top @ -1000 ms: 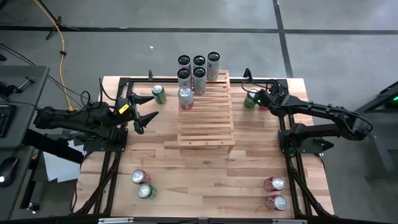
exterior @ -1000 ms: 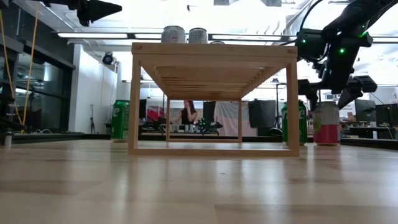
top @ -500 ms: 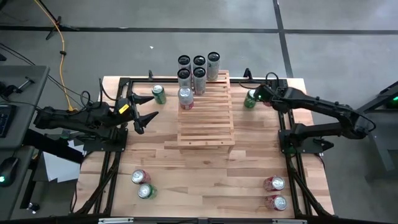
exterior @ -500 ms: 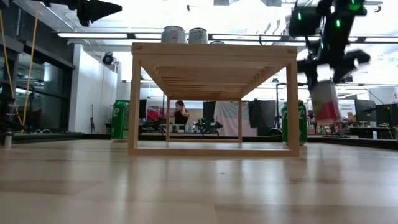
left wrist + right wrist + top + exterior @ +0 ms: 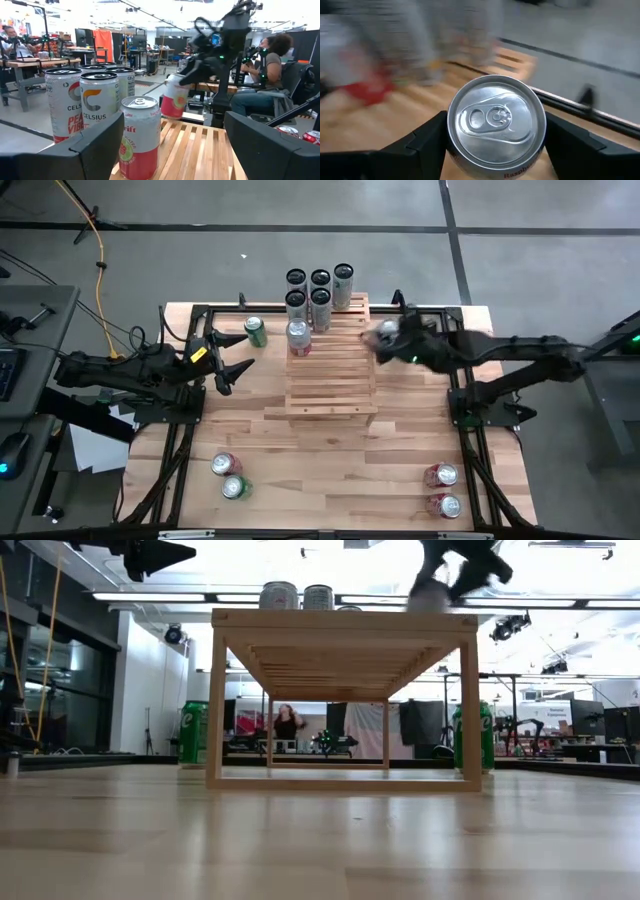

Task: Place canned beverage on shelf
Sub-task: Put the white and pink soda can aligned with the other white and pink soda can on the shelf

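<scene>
Pink-and-white, the canned beverage (image 5: 175, 97) hangs clamped in the right gripper (image 5: 385, 337) above the right edge of the slatted shelf (image 5: 331, 370), near its back. Only the right wrist view shows its silver lid and pull tab (image 5: 495, 119), fingers (image 5: 422, 134) pressed on either side. The left wrist view reads labels: "CELSIUS" on the tall cans (image 5: 99, 106) at the shelf's back, "PEA… VIBE" on one. The left gripper (image 5: 232, 370) waits spread open over the table (image 5: 330, 470).
</scene>
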Controlling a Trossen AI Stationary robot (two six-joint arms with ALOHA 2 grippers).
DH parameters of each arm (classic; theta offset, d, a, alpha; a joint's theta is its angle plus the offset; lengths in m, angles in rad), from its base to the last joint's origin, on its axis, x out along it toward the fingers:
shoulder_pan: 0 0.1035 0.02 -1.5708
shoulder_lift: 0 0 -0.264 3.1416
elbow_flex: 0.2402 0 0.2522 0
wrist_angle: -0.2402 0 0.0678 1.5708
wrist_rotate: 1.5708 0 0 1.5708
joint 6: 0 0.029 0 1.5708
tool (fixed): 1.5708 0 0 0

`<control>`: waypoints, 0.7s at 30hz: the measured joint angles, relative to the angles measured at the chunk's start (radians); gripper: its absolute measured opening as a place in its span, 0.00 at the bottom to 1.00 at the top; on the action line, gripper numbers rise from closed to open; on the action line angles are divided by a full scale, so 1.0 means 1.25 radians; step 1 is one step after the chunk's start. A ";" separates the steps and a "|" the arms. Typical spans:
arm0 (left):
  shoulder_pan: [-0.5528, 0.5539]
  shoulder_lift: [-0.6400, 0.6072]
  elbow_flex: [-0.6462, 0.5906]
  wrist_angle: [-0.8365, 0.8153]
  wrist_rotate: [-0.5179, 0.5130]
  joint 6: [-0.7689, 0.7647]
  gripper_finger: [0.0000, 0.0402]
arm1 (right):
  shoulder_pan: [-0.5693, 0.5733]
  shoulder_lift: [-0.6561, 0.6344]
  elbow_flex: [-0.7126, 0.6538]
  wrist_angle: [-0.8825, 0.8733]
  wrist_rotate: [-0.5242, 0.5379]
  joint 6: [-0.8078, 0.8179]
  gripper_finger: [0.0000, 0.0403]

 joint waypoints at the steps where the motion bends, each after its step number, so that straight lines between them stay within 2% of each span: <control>1: 0.000 0.000 0.000 0.000 0.000 0.000 0.83 | 0.020 0.022 0.011 0.026 0.004 -0.015 0.66; 6: 0.000 0.000 0.000 0.000 0.000 0.000 0.83 | 0.076 0.148 0.131 0.062 0.015 -0.093 0.66; 13: 0.000 0.000 0.000 0.000 0.000 0.000 0.83 | 0.075 0.303 0.309 0.035 0.016 -0.180 0.66; 21: 0.000 0.000 0.000 -0.001 0.000 0.000 0.83 | 0.039 0.405 0.385 0.012 -0.042 -0.187 0.66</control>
